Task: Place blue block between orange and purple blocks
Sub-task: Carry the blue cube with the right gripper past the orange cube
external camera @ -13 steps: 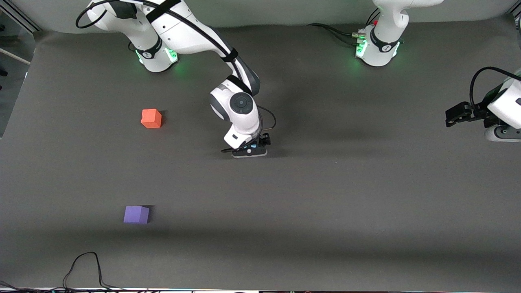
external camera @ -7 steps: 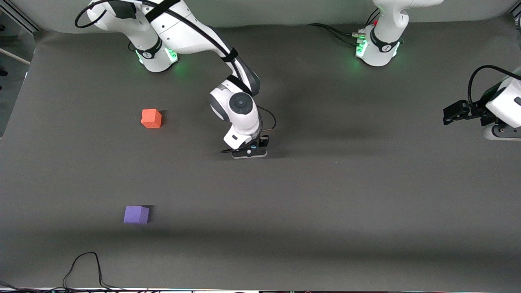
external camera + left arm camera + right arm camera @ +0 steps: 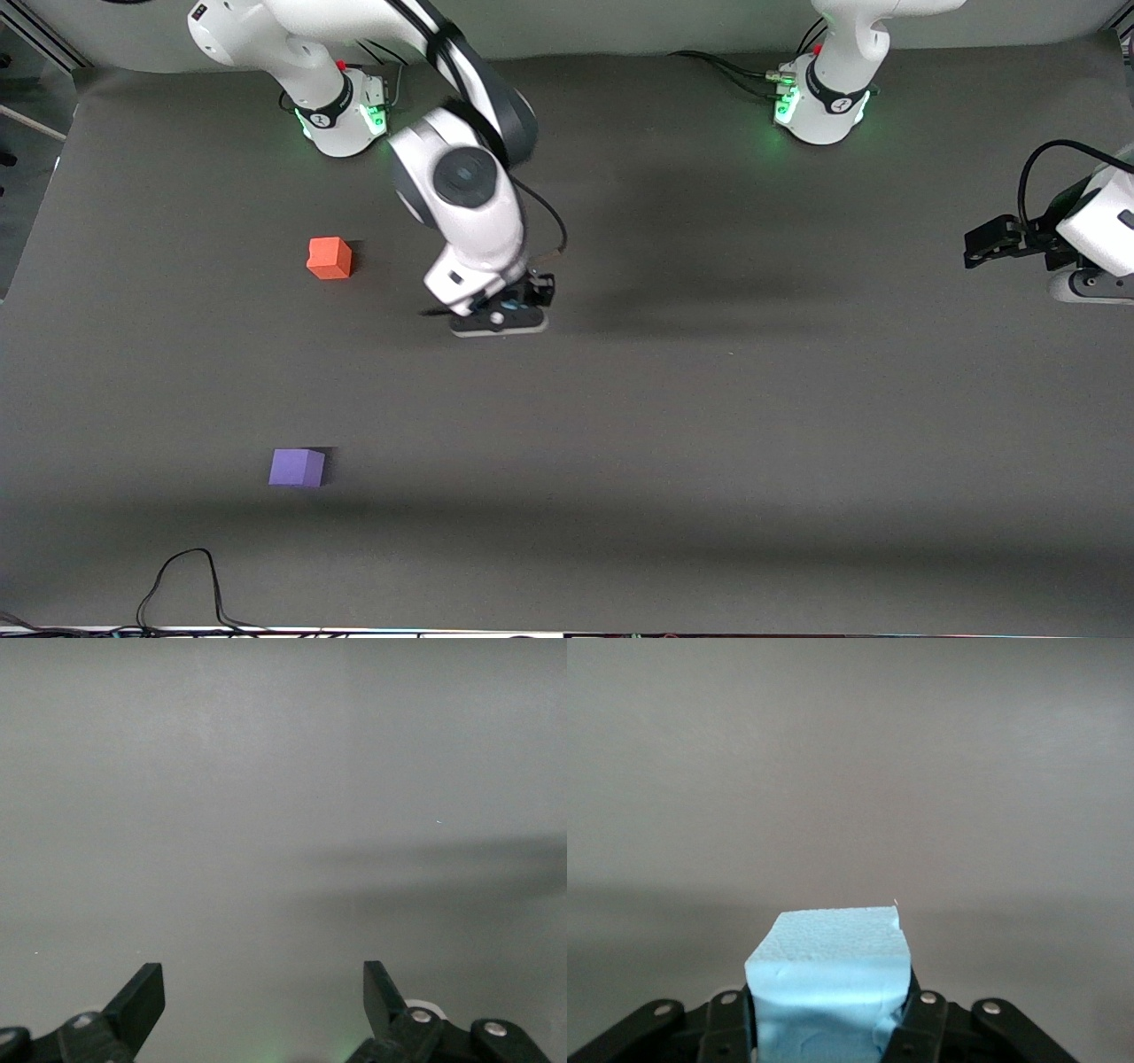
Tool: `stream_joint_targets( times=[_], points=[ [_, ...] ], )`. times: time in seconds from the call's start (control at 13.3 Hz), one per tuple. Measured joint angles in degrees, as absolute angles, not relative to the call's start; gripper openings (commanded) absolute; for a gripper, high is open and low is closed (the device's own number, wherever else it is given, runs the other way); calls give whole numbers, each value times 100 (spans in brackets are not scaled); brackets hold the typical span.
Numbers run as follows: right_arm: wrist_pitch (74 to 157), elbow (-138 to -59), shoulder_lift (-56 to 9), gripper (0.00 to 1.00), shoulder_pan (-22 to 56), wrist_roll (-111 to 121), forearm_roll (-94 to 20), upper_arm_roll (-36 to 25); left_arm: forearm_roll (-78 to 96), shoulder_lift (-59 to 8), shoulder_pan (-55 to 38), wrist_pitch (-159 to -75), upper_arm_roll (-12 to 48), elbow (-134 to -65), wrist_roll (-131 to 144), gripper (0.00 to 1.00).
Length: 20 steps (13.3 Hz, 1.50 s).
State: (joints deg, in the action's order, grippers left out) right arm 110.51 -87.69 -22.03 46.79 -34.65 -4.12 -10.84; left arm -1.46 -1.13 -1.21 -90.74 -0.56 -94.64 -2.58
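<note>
Dark grey bench (image 3: 797, 425), one, bearing everything. Two arms: left arm parked and waiting at the bench's edge toward its own end, left gripper (image 3: 264, 997) with fingers (image 3: 142, 997) spread wide and nothing between them; right arm reaching to mid-bench, right gripper (image 3: 498, 321) raised over bare surface at about three o'clock from the orange block (image 3: 330, 258). Right fingers (image 3: 921, 1019) clenched on the blue block (image 3: 828, 979), seen in the right wrist view as a pale foam cube squeezed between the pads, its lower face visibly dented. Three cubes counted: one blue, in the grip and off the bench; one orange, near the right arm's end of the bench; one purple block (image 3: 297, 467) at roughly six o'clock from the orange one, nearer the front camera, well apart from it. One black cable (image 3: 186, 580) looped at the bench's front edge. Likely trouble from here: soft foam slipping or twisting in the pinch during the carry, given how much it deforms; setting down off the line joining orange and purple, since the gap is wide and offers no guide; dropping from too high, letting the light cube bounce or roll away; sweeping low past the orange cube and knocking it.
</note>
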Motion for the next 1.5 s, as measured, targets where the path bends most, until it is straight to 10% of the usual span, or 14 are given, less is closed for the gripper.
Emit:
stream_joint_targets(
  times=[0.38, 0.9, 1.35, 1.5],
  points=[
    [9297, -7032, -1877, 33, 4167, -3077, -781, -1111, -145, -112, -151, -9074, -32, -9464, -257, 100],
    [8768, -7104, -1704, 33, 3652, -2088, -781, -1661, -145, -112, -158, -9074, -31, -9445, -264, 100],
    [8789, -8647, -412, 33, -178, -1270, -321, 1346, -145, -112, -160, -9074, -33, -9442, -264, 100],
    [9056, -9254, -83, 33, -542, -1031, -306, 1488, -145, -112, -160, -9074, -33, -9442, -264, 100]
  ],
)
